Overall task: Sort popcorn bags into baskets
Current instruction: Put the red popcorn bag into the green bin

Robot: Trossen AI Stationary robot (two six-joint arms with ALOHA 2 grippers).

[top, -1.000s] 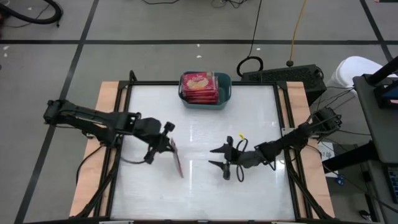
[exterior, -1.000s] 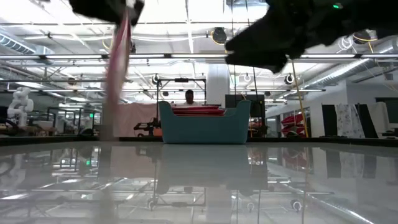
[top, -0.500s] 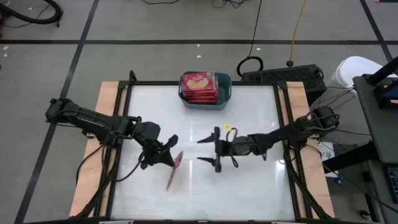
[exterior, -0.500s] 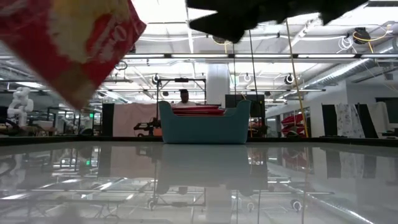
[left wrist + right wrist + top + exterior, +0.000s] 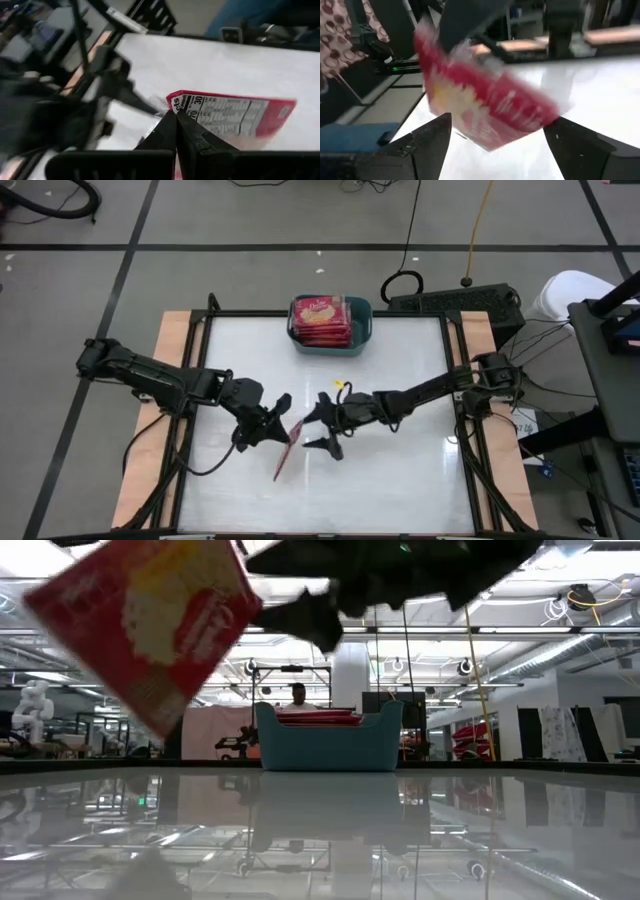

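Observation:
A red popcorn bag (image 5: 285, 450) hangs in my left gripper (image 5: 272, 427), which is shut on it above the table's middle. In the low view the bag (image 5: 150, 630) shows its yellow picture; in the left wrist view (image 5: 230, 117) it shows its grey-white panel. My right gripper (image 5: 315, 427) is open just right of the bag, with its fingers (image 5: 427, 142) spread towards the bag (image 5: 480, 110) without touching it. The teal basket (image 5: 361, 320) stands at the far edge and holds several red bags (image 5: 320, 320). My left gripper (image 5: 175, 120) pinches the bag between its two fingers at one short end, near a corner (image 5: 181, 100). The fingers come from the table's left, slanting down. The bag is lifted clear of the table and tilted, reaching out beyond the fingertips.
The white table top (image 5: 400, 470) lies inside a dark frame with wooden strips (image 5: 170, 340) along the left and right sides. The basket (image 5: 330, 745) sits at the far middle. A person shows in the room behind it (image 5: 296, 695).
My left gripper has moved a little toward the near edge and the right, turning the bag from edge-on to face-on in the low view, with the bag still clear of the table. My right gripper has travelled toward the table's left, up to the bag, staying open.

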